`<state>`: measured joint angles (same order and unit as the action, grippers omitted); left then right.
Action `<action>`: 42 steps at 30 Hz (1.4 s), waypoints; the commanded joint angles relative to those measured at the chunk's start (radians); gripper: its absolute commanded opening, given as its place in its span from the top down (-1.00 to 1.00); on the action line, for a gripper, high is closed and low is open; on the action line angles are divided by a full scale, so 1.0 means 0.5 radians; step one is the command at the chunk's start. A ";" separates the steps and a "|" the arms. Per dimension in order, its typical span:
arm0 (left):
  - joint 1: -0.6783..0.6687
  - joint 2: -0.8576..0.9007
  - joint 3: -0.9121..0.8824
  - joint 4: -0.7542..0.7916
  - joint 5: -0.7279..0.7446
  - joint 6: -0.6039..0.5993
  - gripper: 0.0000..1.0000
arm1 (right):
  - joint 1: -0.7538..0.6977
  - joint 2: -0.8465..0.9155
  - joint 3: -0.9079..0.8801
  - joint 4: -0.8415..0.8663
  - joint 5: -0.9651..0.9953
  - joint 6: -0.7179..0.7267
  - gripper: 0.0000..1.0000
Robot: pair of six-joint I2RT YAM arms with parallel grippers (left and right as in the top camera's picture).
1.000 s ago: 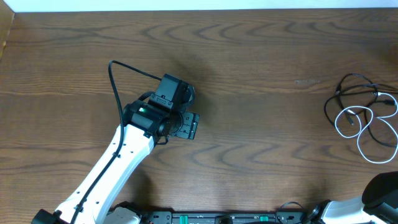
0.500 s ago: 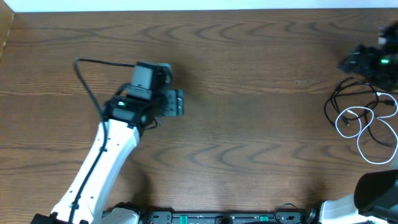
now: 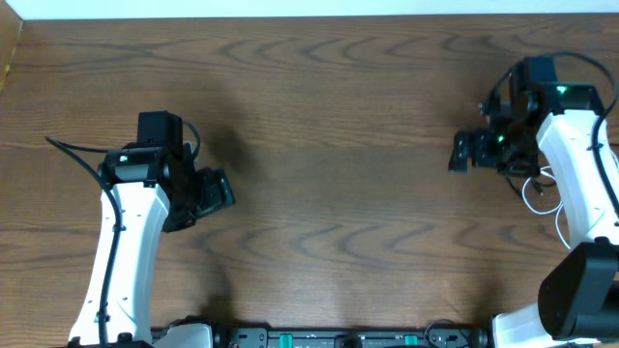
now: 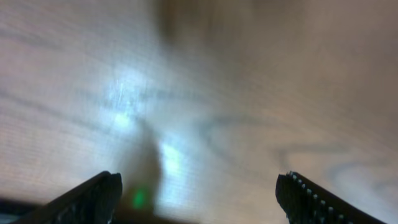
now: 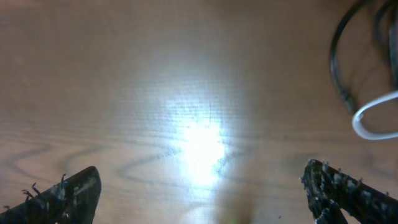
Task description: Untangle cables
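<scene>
The cables lie at the table's far right, mostly hidden under my right arm in the overhead view. Only part of the white cable (image 3: 531,200) shows there. In the right wrist view a black cable loop (image 5: 336,65) and a bend of the white cable (image 5: 374,121) sit at the upper right. My right gripper (image 3: 464,152) is open and empty, to the left of the cables, over bare wood; it also shows in the right wrist view (image 5: 202,198). My left gripper (image 3: 213,191) is open and empty at the left, far from the cables, and its wrist view (image 4: 199,200) shows only blurred wood.
The brown wooden table (image 3: 338,126) fills the view. A thick black wire (image 3: 73,155) loops off my left arm. The table's back edge runs along the top.
My left arm has swung left and toward the front. My right arm has come in from the right and now covers most of the cables, with its gripper pointing down.
</scene>
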<state>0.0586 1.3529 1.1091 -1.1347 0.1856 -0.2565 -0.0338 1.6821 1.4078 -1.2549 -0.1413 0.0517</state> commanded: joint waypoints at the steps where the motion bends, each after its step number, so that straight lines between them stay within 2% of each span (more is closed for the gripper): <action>1: 0.011 -0.029 0.009 -0.208 0.024 0.206 -0.68 | 0.002 -0.101 -0.228 0.009 0.014 0.092 -0.99; 4: 0.011 -0.105 -0.051 -0.288 0.017 0.245 -0.69 | 0.002 -0.269 -0.420 0.053 0.014 0.126 -0.99; 8: 0.011 -0.342 -0.187 -0.235 0.060 0.245 -0.69 | 0.002 -0.607 -0.666 0.161 0.016 0.166 -0.99; 14: 0.011 -1.186 -0.365 0.101 0.080 0.326 -0.70 | 0.004 -1.447 -0.954 0.394 0.025 0.186 -0.99; 15: 0.011 -1.363 -0.407 0.187 0.061 0.325 -0.95 | 0.004 -1.595 -0.978 0.435 0.065 0.185 -0.99; 17: 0.011 -1.654 -0.434 0.278 0.063 0.326 -0.96 | 0.004 -1.812 -0.990 0.454 0.145 0.185 -0.99; 20: 0.011 -1.846 -0.434 0.285 0.063 0.326 -0.96 | 0.004 -1.972 -0.990 0.448 0.151 0.185 -0.98; 24: 0.011 -1.948 -0.434 0.283 0.063 0.326 -0.95 | 0.004 -2.039 -0.990 0.414 0.151 0.185 -0.99; 42: 0.011 -1.948 -0.434 0.283 0.063 0.326 -0.95 | 0.004 -2.033 -0.990 0.406 0.151 0.185 -0.99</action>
<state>0.0620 0.3840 0.9035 -0.9943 0.2192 -0.1059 -0.0334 0.6670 0.9203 -1.0512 -0.0738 0.1303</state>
